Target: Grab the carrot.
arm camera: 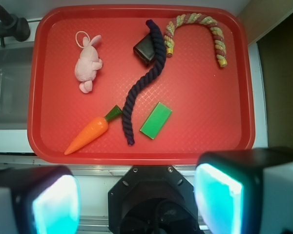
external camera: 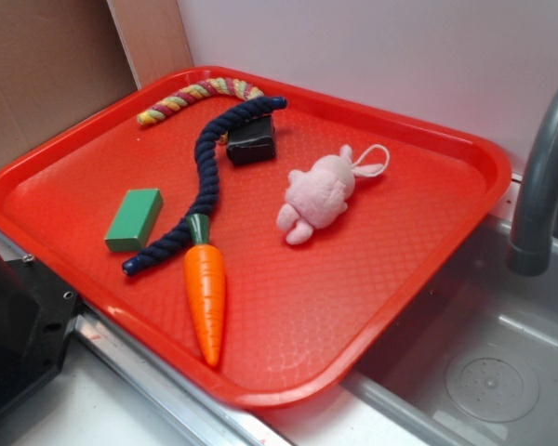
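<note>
The orange carrot (external camera: 206, 286) with its dark green stem cap lies on the red tray (external camera: 418, 242) near the front edge, tip pointing to the front. In the wrist view the carrot (arm camera: 89, 134) lies at the tray's lower left, stem up and right. My gripper (arm camera: 136, 200) is open and empty, high above the tray near its front edge, its two teal pads (arm camera: 219, 200) wide apart. The gripper does not show in the exterior view.
On the tray lie a navy rope (external camera: 205, 172), a green block (external camera: 135, 219), a pink plush bunny (external camera: 321, 193), a black block (external camera: 252, 141) and a multicoloured rope (external camera: 198, 96). A grey faucet (external camera: 542, 177) and sink (external camera: 488, 372) are at the right. The robot base (arm camera: 156, 200) sits below.
</note>
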You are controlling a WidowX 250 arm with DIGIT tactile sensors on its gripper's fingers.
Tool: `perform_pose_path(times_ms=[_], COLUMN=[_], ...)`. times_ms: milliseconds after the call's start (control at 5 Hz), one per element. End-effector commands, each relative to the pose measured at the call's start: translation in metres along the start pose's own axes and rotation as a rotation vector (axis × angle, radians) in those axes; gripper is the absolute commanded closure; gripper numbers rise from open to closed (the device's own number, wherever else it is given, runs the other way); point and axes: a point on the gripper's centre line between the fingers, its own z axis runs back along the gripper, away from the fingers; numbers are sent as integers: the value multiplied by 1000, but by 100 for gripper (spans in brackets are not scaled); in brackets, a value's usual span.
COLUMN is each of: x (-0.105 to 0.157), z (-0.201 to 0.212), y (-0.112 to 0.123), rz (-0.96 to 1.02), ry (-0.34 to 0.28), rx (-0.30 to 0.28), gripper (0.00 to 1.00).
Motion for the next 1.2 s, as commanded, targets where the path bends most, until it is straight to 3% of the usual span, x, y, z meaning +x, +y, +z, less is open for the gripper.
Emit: perform_pose_path(times_ms=[0,200,400,600,1000], x=[0,5,19,26,12], z=[0,-48,-70,-114,-177], y=[0,-9,-30,-50,-63], rz=[0,223,360,401,397], ry=[0,100,54,72,139], rx=[0,-77,-62,-178,-55], gripper=[0,0,0,0,0])
